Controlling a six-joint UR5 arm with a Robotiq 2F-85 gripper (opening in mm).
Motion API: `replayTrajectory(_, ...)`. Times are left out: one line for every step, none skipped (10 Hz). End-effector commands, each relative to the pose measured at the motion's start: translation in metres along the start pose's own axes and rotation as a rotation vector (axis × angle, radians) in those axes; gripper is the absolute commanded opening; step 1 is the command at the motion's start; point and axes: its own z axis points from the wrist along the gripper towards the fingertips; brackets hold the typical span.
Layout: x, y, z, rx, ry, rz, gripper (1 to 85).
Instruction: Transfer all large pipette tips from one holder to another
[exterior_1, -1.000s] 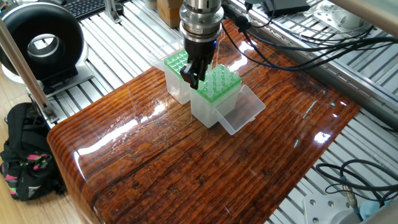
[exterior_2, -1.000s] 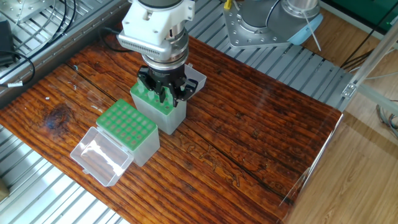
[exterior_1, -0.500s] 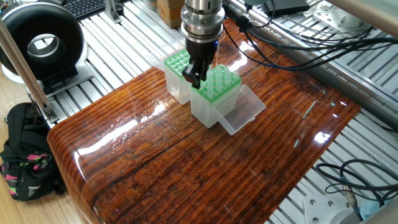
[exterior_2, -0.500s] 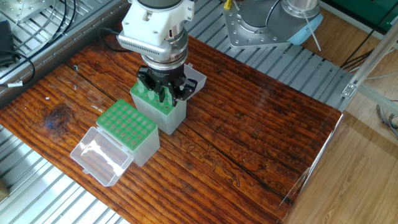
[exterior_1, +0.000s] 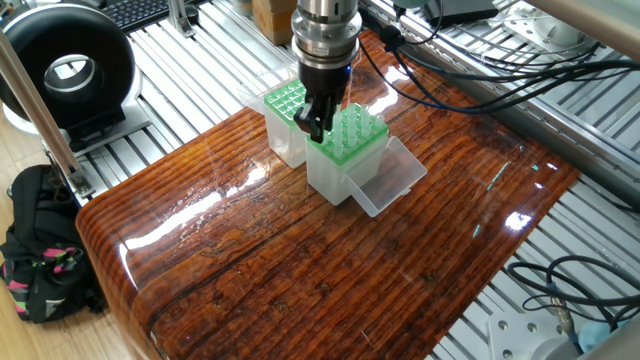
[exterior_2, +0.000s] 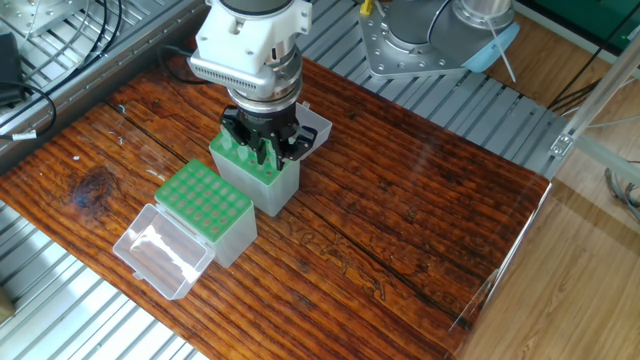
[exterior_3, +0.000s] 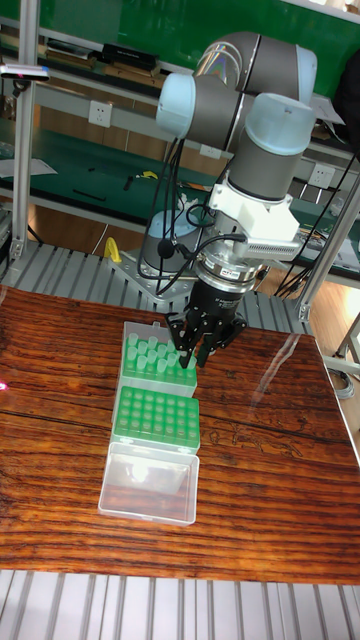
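There are two green-topped tip boxes (exterior_2: 205, 205) (exterior_2: 250, 172), each with one clear open lid (exterior_2: 160, 250), one gripper (exterior_2: 262, 152), and many pipette tips (exterior_3: 150, 355), too small to count.

Whitish large pipette tips (exterior_3: 152, 354), upright in rows, in green-topped holder (exterior_3: 157, 371)

The table (exterior_2: 420, 210) is a glossy red-brown wood with dark grain stripes — bright white reflections lie on it. Both tip holders have a clear, milky body and a green top: the full holder (exterior_1: 345, 150) carries whitish translucent large pipette tips (exterior_1: 350, 128), and the other holder (exterior_2: 205, 205) shows a green grid of dark holes. The gripper (exterior_2: 262, 152) is black, under a white and silver wrist (exterior_2: 250, 45). At nine o'clock in one fixed view, a black bag (exterior_1: 35, 250) has pink and green marks.
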Motion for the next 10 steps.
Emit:
replayTrajectory(0.0011, 0.0018, 0.0013, -0.013, 0.002, -0.003, 32.0)
replayTrajectory(0.0011, 0.0021, 0.0021, -0.016, 0.001, -0.004, 32.0)
replayTrajectory(0.0012, 0.0039, 0.0026, -0.023, 0.001, -0.004, 32.0)
replayTrajectory(0.0015, 0.005, 0.0027, -0.026, 0.001, -0.003, 31.3)
replayTrajectory(0.0015, 0.0055, 0.0029, -0.027, 0.001, 0.001, 30.3)
replayTrajectory(0.0017, 0.0058, 0.003, -0.027, 0.001, 0.002, 29.3)
replayTrajectory(0.0018, 0.0057, 0.0034, -0.027, 0.001, 0.002, 28.7)
replayTrajectory(0.0021, 0.0053, 0.004, -0.027, 0.001, 0.002, 28.0)
replayTrajectory(0.0027, 0.0047, 0.005, -0.027, 0.001, 0.002, 27.3)
replayTrajectory(0.0029, 0.0045, 0.0054, -0.027, 0.001, 0.002, 26.7)
